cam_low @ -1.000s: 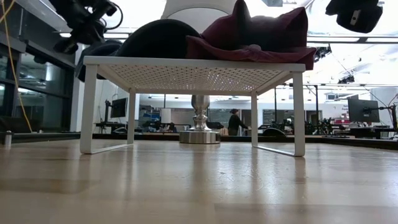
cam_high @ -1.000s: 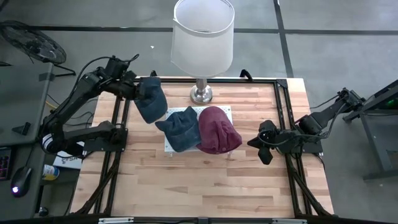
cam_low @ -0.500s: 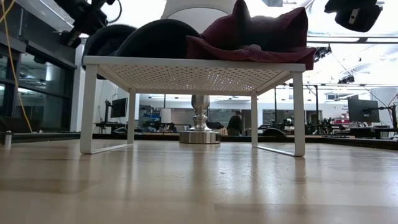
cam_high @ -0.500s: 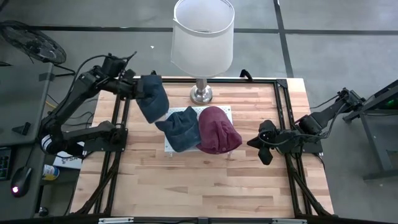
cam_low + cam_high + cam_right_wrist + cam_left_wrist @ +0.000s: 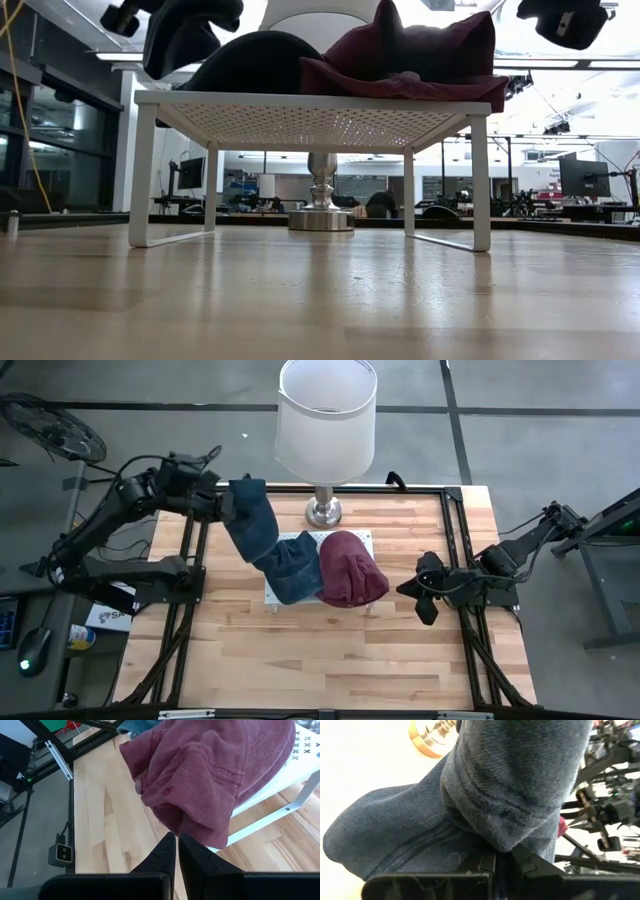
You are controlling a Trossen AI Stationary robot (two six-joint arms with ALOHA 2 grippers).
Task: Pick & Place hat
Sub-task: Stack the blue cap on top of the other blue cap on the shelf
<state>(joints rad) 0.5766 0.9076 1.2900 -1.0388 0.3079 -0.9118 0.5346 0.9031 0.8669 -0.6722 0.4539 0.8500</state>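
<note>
While left jaws (image 5: 228, 502) clamp blue hat (image 5: 252, 525), maroon hat (image 5: 350, 568) on white rack (image 5: 310, 112), right jaws (image 5: 424, 601) closed empty.

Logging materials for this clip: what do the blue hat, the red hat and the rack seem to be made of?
Blue hat: soft brushed cotton or fleece, judging by its fuzzy nap and stitched cuff. Red hat: similar soft fabric, matte, with visible seams. Rack: probably painted white metal, with a perforated top and thin legs.

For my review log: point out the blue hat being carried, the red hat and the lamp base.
blue hat (image 5: 252, 518), high view, middle of the hanging cloth.
red hat (image 5: 350, 567), high view, its crown.
lamp base (image 5: 323, 512), high view, metal foot.
</note>
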